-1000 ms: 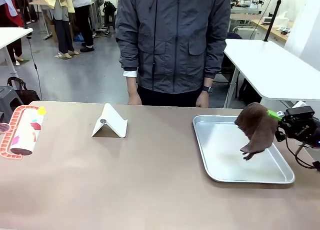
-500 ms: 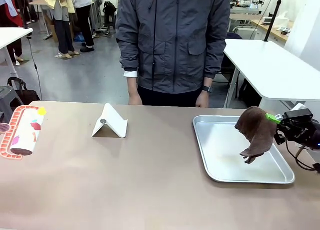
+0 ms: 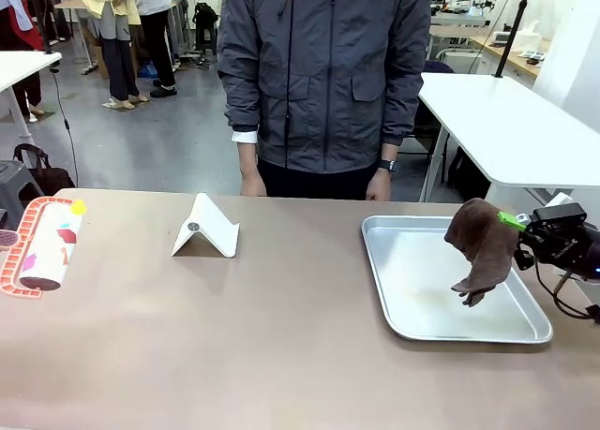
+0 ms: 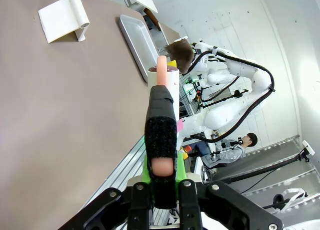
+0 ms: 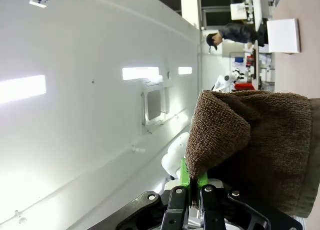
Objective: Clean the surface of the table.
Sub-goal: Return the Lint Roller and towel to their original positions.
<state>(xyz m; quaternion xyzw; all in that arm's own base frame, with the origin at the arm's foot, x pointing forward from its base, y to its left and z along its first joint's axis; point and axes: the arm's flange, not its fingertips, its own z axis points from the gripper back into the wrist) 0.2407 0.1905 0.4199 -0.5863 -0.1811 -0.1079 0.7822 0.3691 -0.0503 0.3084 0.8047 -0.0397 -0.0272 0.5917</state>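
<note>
Pinched between the green pads of the right gripper [image 3: 514, 221], a brown terry-cloth rag [image 3: 480, 245] hangs from the clenched jaws over the right half of the shiny rectangular metal tray [image 3: 412, 280], its lowest corner near the tray floor; whether it touches cannot be told. In the right wrist view the rag [image 5: 255, 145] bunches just ahead of the closed fingertips [image 5: 192, 182]. The wide brownish-taupe matte table [image 3: 234, 336] spreads below and to the left of those jaws. The left gripper [image 4: 162, 162] has its jaws pressed together on a pink-tipped white roller [image 4: 165, 82] that sticks straight out beyond the fingertips, above the table [image 4: 60, 120]. A white folded plastic stand [image 3: 206, 227] sits well apart from the right gripper, toward the person in a grey jacket [image 3: 323, 74] standing at the far edge.
</note>
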